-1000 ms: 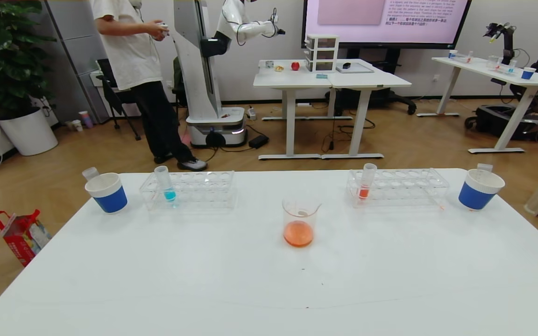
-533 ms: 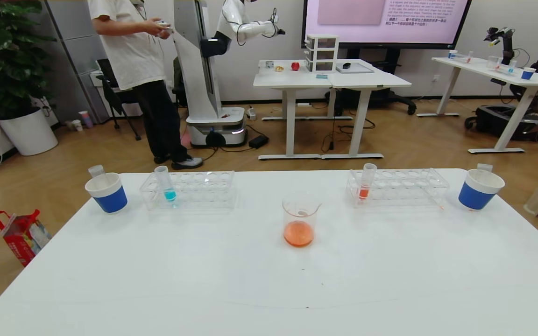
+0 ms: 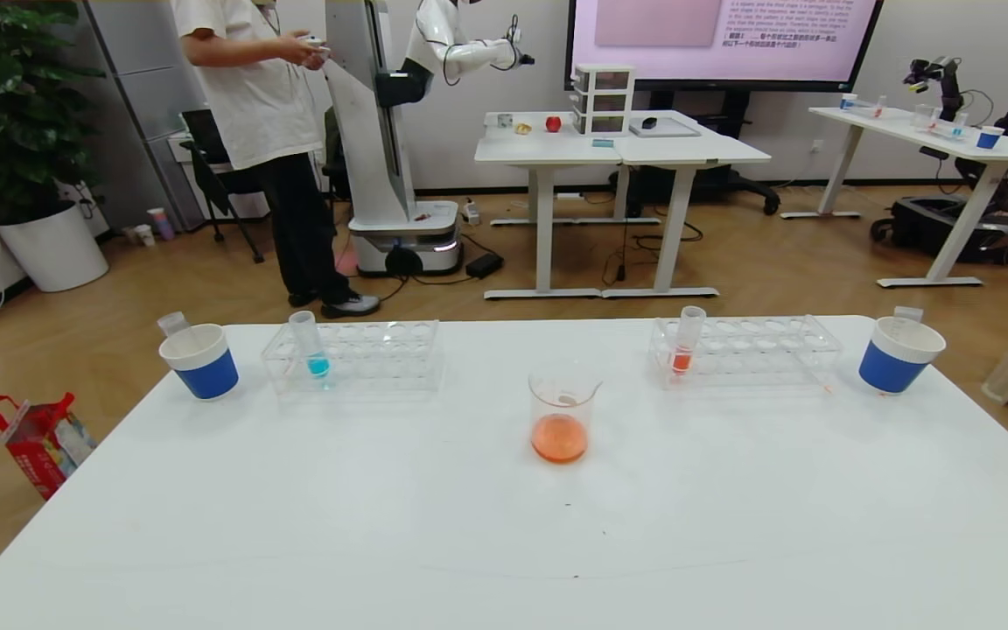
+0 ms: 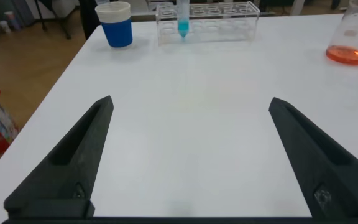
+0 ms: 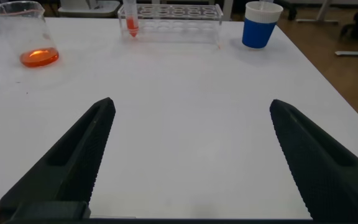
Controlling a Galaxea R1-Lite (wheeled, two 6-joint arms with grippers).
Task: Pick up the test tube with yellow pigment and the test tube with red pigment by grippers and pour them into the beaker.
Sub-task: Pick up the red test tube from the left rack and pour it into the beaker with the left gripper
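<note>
Both pours look done: beaker (image 3: 562, 411) holds orange liquid; left gripper (image 4: 188, 155) and right gripper (image 5: 191, 155) spread wide, empty; nothing further called for.

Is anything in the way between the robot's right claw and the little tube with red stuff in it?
Nothing visible: in the right wrist view only bare white table lies between the open right gripper and the slim clear red-liquid tube standing in its clear rack.

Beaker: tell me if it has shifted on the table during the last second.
No. The beaker sits at the same spot between the two racks.
</note>
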